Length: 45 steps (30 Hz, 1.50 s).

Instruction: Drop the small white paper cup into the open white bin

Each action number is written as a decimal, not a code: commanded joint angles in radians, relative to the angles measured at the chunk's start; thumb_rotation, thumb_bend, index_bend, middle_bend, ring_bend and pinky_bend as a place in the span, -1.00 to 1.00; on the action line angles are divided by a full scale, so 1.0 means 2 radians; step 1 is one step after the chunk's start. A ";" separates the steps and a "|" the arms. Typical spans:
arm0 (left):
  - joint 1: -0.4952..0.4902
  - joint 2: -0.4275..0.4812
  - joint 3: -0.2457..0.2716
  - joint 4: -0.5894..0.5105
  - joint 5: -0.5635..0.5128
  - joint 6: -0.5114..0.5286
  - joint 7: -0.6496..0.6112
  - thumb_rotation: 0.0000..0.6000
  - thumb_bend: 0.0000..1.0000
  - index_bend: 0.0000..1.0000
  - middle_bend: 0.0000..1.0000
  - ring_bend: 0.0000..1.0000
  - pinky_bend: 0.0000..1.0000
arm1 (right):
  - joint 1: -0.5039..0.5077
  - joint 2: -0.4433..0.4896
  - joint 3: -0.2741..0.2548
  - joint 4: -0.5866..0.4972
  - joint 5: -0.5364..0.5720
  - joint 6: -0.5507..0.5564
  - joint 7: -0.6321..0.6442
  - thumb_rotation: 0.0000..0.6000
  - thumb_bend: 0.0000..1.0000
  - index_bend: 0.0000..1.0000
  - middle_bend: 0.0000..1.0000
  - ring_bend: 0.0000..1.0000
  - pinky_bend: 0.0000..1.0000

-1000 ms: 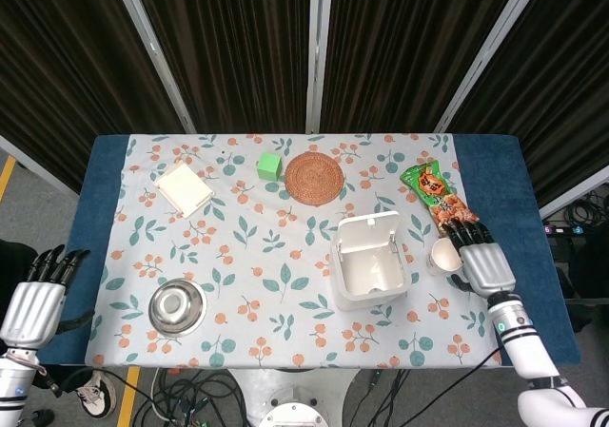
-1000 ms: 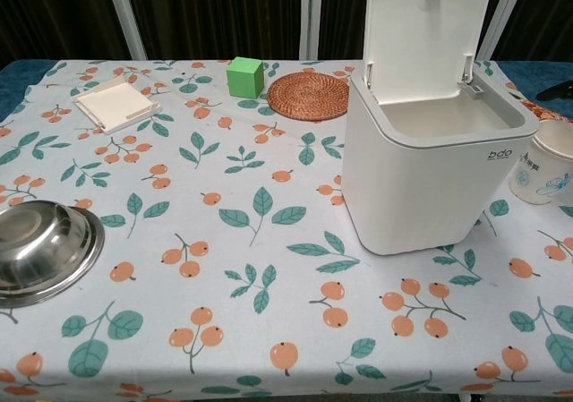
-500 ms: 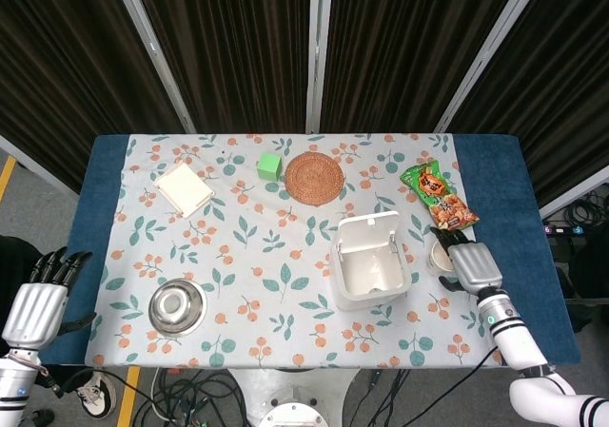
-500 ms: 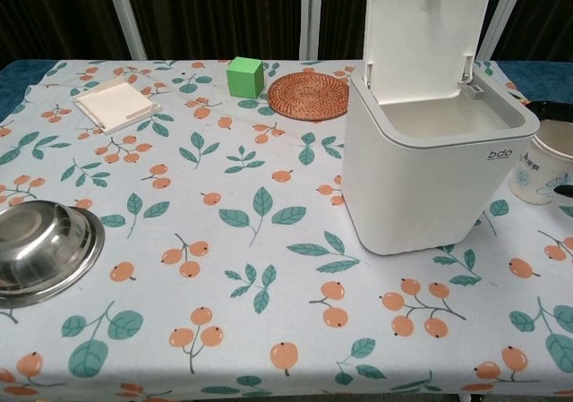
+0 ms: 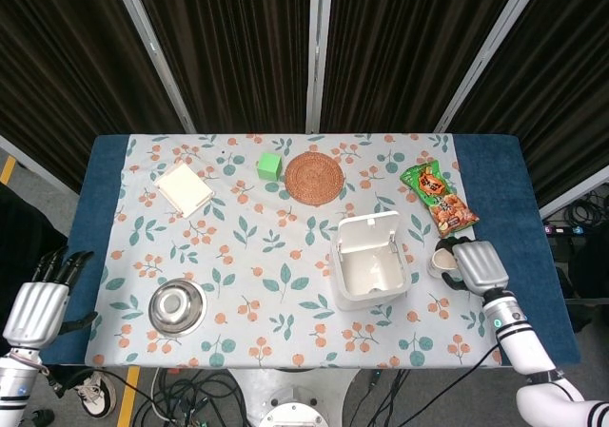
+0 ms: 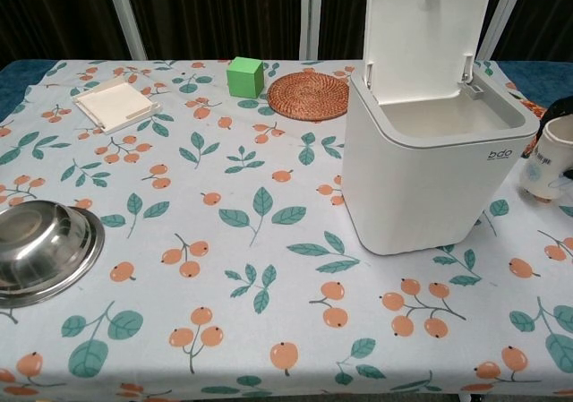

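With the right hand [image 5: 476, 265] wrapped around the paper cup [image 6: 548, 157], tilted just off the surface beside the bin [image 6: 428, 174], best to lift above the rim, carry left over the opening, then loosen; left hand [image 5: 38, 299] idle, fingers apart.

steel bowl [image 5: 177, 305], notepad [image 5: 184, 188], green cube [image 5: 269, 166], woven coaster [image 5: 314, 177], snack packet [image 5: 438, 196].

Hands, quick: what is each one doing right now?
Left hand: open, holding nothing, off the table's edge.
Right hand: fingers closed around the paper cup, beside the bin.
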 commanded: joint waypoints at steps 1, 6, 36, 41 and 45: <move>0.000 0.000 -0.001 -0.001 0.002 0.002 0.000 1.00 -0.93 -0.75 -0.69 -0.92 -0.79 | -0.021 0.048 0.005 -0.052 -0.035 0.052 0.025 1.00 -0.50 -0.19 -0.23 -0.31 -0.01; 0.001 0.000 -0.002 -0.005 -0.003 0.002 0.004 1.00 -0.93 -0.75 -0.69 -0.92 -0.79 | -0.045 0.120 0.003 -0.128 -0.082 0.104 0.052 1.00 -0.54 -0.19 -0.23 -0.32 -0.05; 0.007 -0.005 -0.001 0.019 -0.006 0.007 -0.030 1.00 -0.93 -0.75 -0.69 -0.92 -0.79 | 0.006 0.053 0.006 -0.190 -0.205 0.100 -0.025 1.00 -0.81 -1.00 -0.82 -1.00 -0.76; 0.009 -0.007 -0.002 0.023 -0.008 0.009 -0.035 1.00 -0.93 -0.75 -0.69 -0.92 -0.79 | -0.013 0.075 0.001 -0.193 -0.214 0.135 -0.019 1.00 -0.81 -1.00 -0.86 -1.00 -0.79; 0.009 -0.009 -0.002 0.027 -0.005 0.011 -0.036 1.00 -0.93 -0.75 -0.69 -0.92 -0.79 | -0.059 0.101 -0.016 -0.169 -0.218 0.197 0.007 1.00 -0.81 -1.00 -0.85 -1.00 -0.81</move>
